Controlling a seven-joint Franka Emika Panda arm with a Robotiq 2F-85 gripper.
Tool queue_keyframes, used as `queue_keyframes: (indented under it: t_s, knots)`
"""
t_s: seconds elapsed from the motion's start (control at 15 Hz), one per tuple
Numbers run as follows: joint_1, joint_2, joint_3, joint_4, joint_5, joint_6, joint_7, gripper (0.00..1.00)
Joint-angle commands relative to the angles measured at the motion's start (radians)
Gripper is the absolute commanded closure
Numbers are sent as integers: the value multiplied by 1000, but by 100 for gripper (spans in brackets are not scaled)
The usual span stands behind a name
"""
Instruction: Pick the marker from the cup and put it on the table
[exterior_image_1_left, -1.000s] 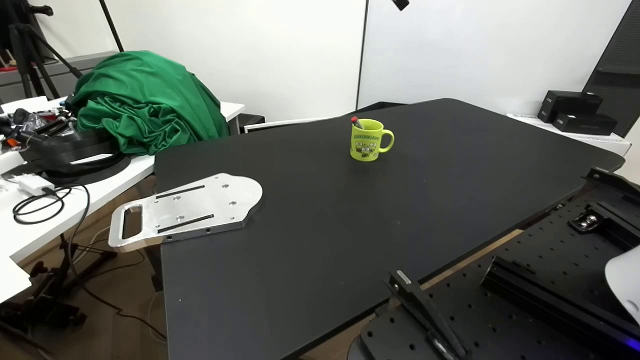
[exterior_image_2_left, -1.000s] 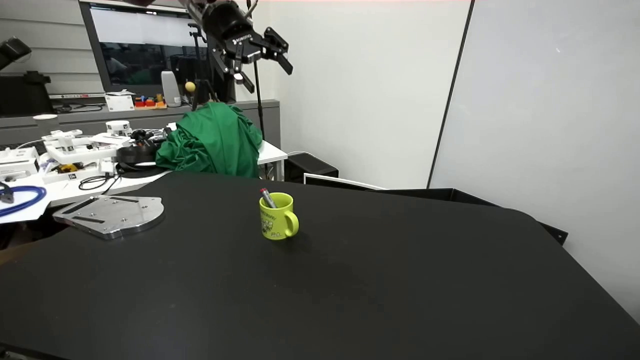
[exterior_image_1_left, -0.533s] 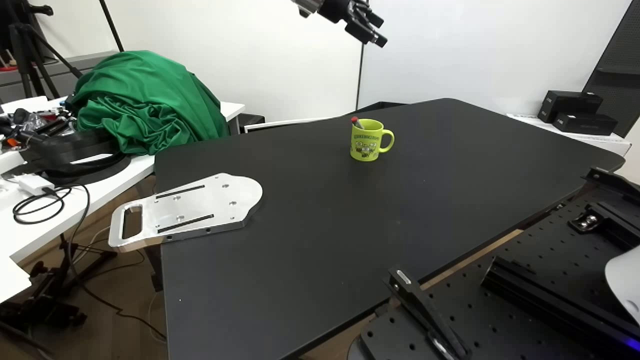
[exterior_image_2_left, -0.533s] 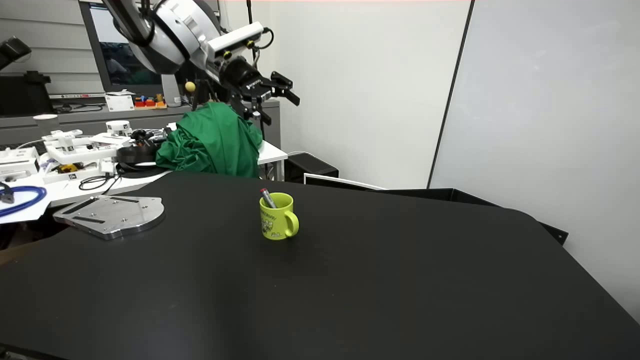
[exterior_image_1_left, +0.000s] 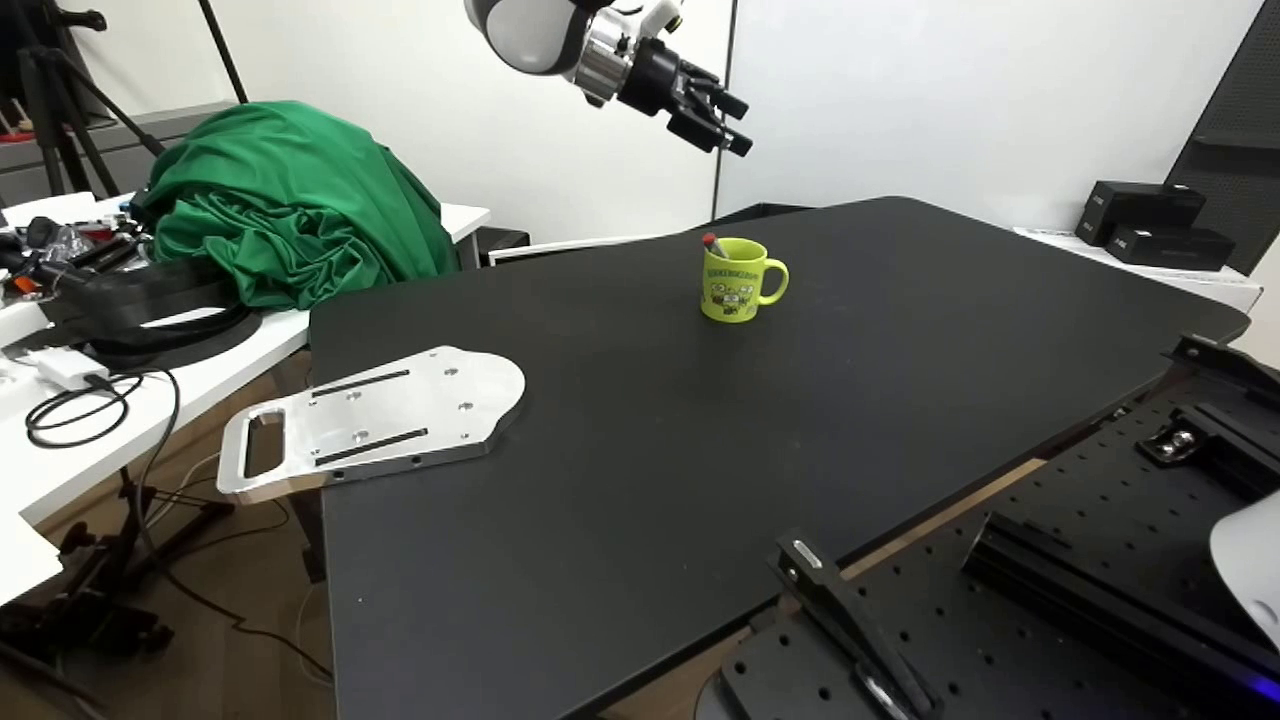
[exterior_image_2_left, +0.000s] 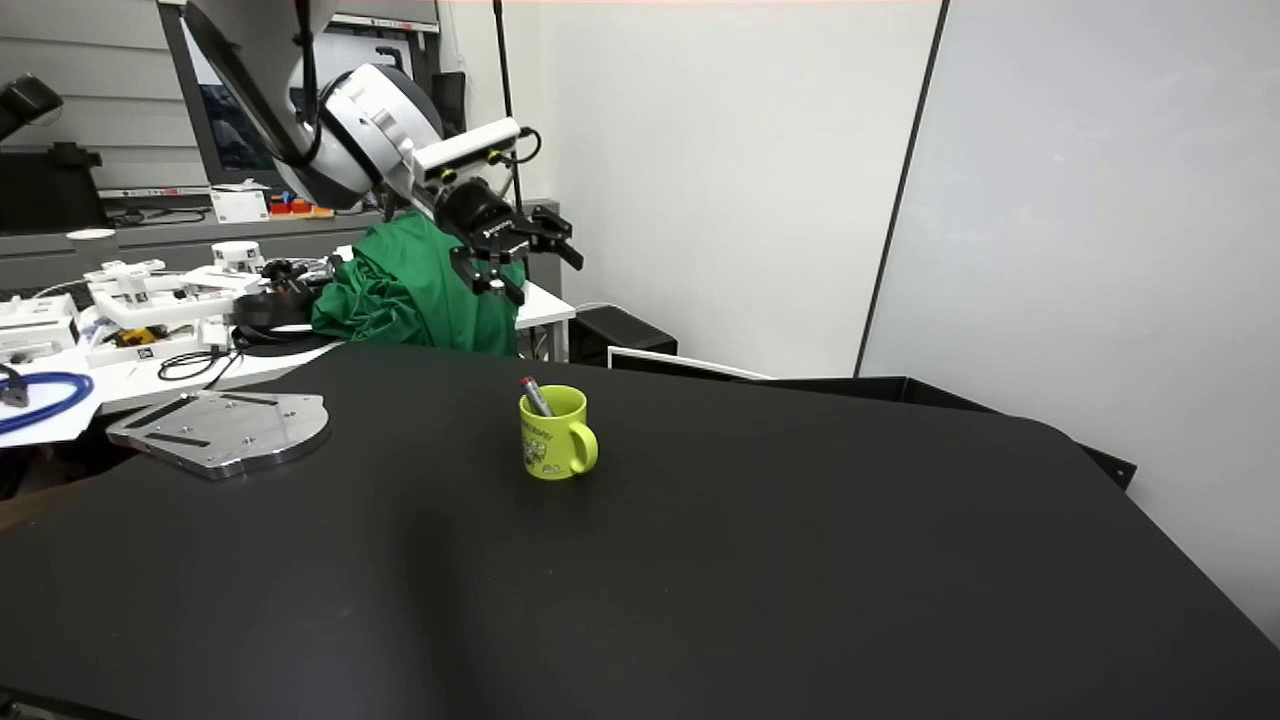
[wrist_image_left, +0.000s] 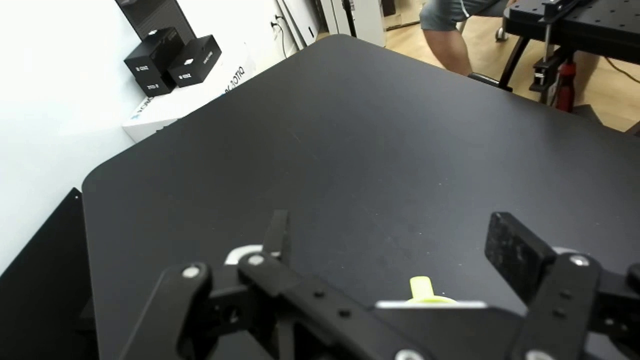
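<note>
- Marker (exterior_image_2_left: 538, 398): tilted inside the cup (exterior_image_2_left: 550, 445), red end uppermost & past the rim, part of the grey barrel showing; lower end hidden by the cup wall.
- Cup: yellow-green mug w/ side handle & dark print, upright on the blk worktop (exterior_image_1_left: 650, 480) in both exterior views. In the wrist view just a yellow-green bit shows, prob. handle & rim; the rest is covered by the tool (wrist_image_left: 392, 239).
- Tool: raised above the worktop, well apart from marker & cup. Its two fingers (wrist_image_left: 517, 255) are spread wide, w/ the worktop surface visible b/w them in the wrist view.
- Arm (exterior_image_2_left: 375, 118): white & grey, extending from the top edge in both exterior views, the tool angled downward at its end.
- Metal plate (exterior_image_1_left: 400, 412): flat on the worktop, its slotted end overhanging the edge; well apart from the cup.
- Adj. white table (exterior_image_1_left: 225, 365): cluttered, incl. a heaped green cloth (exterior_image_1_left: 300, 200).
- Perforated blk platform (exterior_image_1_left: 955, 635): beside the worktop, lower RH part of an exterior view.
- Blk boxes (wrist_image_left: 194, 61): on a white carton (wrist_image_left: 167, 107) just beyond the worktop edge. A person's leg (wrist_image_left: 448, 47) appears at the top of the wrist view.
</note>
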Motion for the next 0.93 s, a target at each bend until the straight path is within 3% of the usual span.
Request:
queue_keyframes:
  t_s: [0.0,0.53,0.87]
  knots:
    - [7,77,-11,79,29,-40,-9,0]
    - [5,156,2,100,74,40,-6,0]
    - [40,211,-3,184,116,62,-11,0]
